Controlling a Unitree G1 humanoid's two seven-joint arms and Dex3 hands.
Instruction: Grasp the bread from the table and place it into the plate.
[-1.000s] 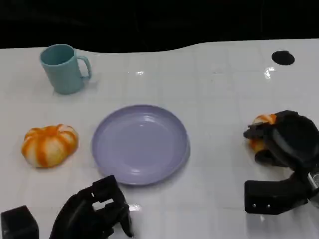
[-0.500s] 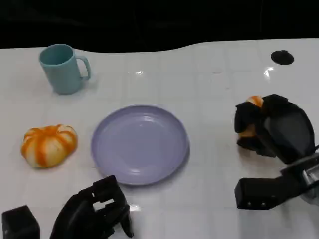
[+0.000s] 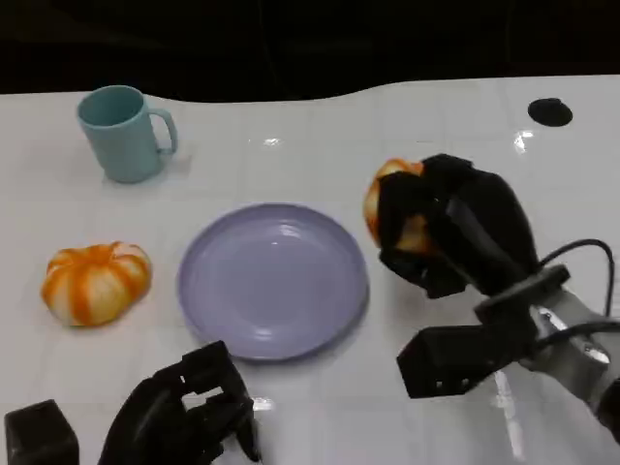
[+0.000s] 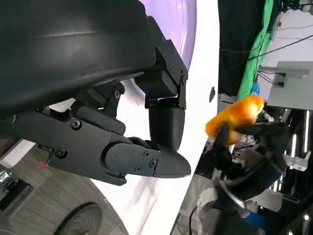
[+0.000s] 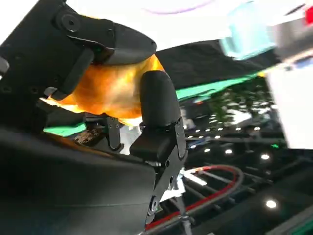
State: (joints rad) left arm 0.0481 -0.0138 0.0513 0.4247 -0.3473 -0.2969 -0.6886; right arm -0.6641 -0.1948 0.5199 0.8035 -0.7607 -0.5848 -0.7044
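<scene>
- Under my arms, a glossy white counter (image 3: 426, 126) meets darkness at its far edge.
- Far left stands a teal mug (image 3: 121, 133); a second bun (image 3: 95, 281) lies left of the lilac plate (image 3: 272, 281).
- My right hand (image 3: 455, 232) grips the bread (image 3: 392, 205) just right of the plate; my left hand (image 3: 184, 417) sits curled, holding nothing.

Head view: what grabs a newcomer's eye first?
The right hand holding a glossy orange bread roll in the air, just right of the empty round lavender plate at the table's centre. Next, a second orange-and-white striped round bread lying left of the plate, with a teal mug behind it. The left hand sits low at the near edge, fingers curled, holding nothing.
</scene>
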